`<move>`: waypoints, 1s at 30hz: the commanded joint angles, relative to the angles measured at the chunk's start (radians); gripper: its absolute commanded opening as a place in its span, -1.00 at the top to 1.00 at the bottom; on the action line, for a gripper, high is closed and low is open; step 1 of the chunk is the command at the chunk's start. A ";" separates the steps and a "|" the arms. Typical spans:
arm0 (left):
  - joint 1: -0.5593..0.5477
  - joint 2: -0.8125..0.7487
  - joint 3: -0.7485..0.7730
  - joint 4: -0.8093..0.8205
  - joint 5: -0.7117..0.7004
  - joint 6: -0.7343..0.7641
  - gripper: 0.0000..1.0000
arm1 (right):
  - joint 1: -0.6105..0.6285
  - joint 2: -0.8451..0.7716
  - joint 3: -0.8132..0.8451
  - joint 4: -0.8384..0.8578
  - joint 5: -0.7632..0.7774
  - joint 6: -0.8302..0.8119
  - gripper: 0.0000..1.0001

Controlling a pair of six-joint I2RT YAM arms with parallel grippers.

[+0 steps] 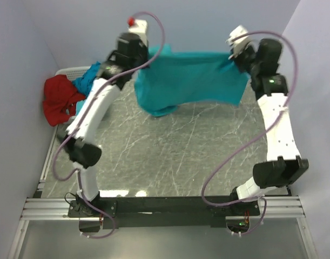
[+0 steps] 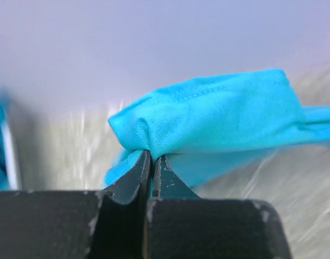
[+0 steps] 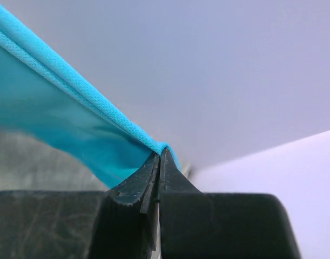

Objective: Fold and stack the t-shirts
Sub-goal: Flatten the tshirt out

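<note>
A turquoise t-shirt [image 1: 189,78] hangs stretched in the air between my two grippers at the far side of the table, its lower edge drooping toward the marble top. My left gripper [image 1: 148,55] is shut on its left corner, bunched cloth [image 2: 208,116] above the fingertips [image 2: 152,156]. My right gripper [image 1: 233,54] is shut on its right corner, the hem [image 3: 73,89] running off to the upper left from the pinch [image 3: 159,154]. A red t-shirt [image 1: 59,100] and another turquoise one [image 1: 88,78] lie in the basket at the far left.
A white plastic basket [image 1: 67,70] stands against the left wall. Pale walls close in the left, back and right. The grey marble tabletop [image 1: 175,151] lies below the hanging shirt. Purple cables loop from both arms.
</note>
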 commanded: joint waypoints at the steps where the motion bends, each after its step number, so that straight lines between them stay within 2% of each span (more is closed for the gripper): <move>1: -0.028 -0.220 0.055 0.081 0.011 0.067 0.99 | -0.030 -0.101 0.158 -0.015 -0.067 0.104 1.00; 3: -0.038 -0.391 -0.128 0.165 0.048 0.067 0.99 | -0.030 -0.196 0.098 -0.020 -0.104 0.083 1.00; 5: -0.039 -0.493 -0.307 0.234 0.123 0.054 0.99 | -0.030 -0.277 -0.004 -0.015 -0.167 0.055 1.00; 7: -0.041 -0.616 -0.424 0.243 0.170 0.023 0.99 | -0.028 -0.406 -0.194 -0.020 -0.210 0.008 1.00; 8: -0.041 -0.686 -0.554 0.245 0.230 0.012 0.99 | -0.030 -0.485 -0.328 -0.020 -0.204 -0.006 1.00; 10: -0.047 -0.756 -0.703 0.254 0.285 -0.037 0.99 | -0.030 -0.560 -0.461 -0.061 -0.215 -0.071 1.00; 11: -0.052 -0.791 -0.868 0.277 0.340 -0.054 0.99 | -0.030 -0.634 -0.528 -0.075 -0.227 -0.098 1.00; 12: -0.056 -0.855 -0.948 0.286 0.362 -0.096 0.99 | -0.030 -0.675 -0.674 -0.084 -0.230 -0.136 1.00; 13: -0.068 -0.886 -1.030 0.293 0.382 -0.122 0.99 | -0.030 -0.713 -0.744 -0.099 -0.241 -0.164 1.00; 14: -0.078 -0.940 -1.184 0.311 0.434 -0.149 0.99 | -0.030 -0.791 -0.873 -0.119 -0.264 -0.221 1.00; 15: -0.102 -0.967 -1.261 0.325 0.453 -0.217 0.99 | -0.030 -0.830 -0.932 -0.144 -0.269 -0.233 1.00; 16: -0.120 -0.994 -1.400 0.335 0.471 -0.253 0.99 | -0.030 -0.865 -0.984 -0.167 -0.276 -0.249 1.00; 19: -0.223 -1.089 -1.578 0.380 0.520 -0.431 0.99 | -0.028 -0.978 -1.139 -0.322 -0.293 -0.367 1.00; 20: -0.252 -1.135 -1.669 0.391 0.531 -0.477 0.93 | -0.030 -1.023 -1.194 -0.366 -0.287 -0.432 0.92; 21: -0.303 -1.158 -1.705 0.397 0.575 -0.559 0.83 | -0.030 -1.040 -1.210 -0.458 -0.270 -0.465 0.50; 22: -0.326 -1.184 -1.746 0.389 0.585 -0.593 0.66 | -0.028 -1.057 -1.217 -0.484 -0.249 -0.474 0.26; 23: -0.349 -1.245 -1.745 0.370 0.576 -0.618 -0.09 | -0.030 -1.080 -1.217 -0.497 -0.228 -0.458 0.13; 25: -0.386 -1.319 -1.709 0.261 0.452 -0.638 -0.42 | -0.028 -1.098 -1.207 -0.477 -0.177 -0.431 -0.03; 26: -0.386 -1.372 -1.652 0.241 0.392 -0.631 -0.69 | -0.030 -1.100 -1.196 -0.456 -0.168 -0.405 -0.09; 28: -0.384 -1.383 -1.556 0.187 0.244 -0.582 -0.85 | -0.028 -1.079 -1.185 -0.368 -0.167 -0.369 -0.20; 30: -0.383 -1.304 -1.497 0.176 0.154 -0.510 -0.95 | -0.030 -0.981 -1.155 -0.275 -0.175 -0.281 -0.21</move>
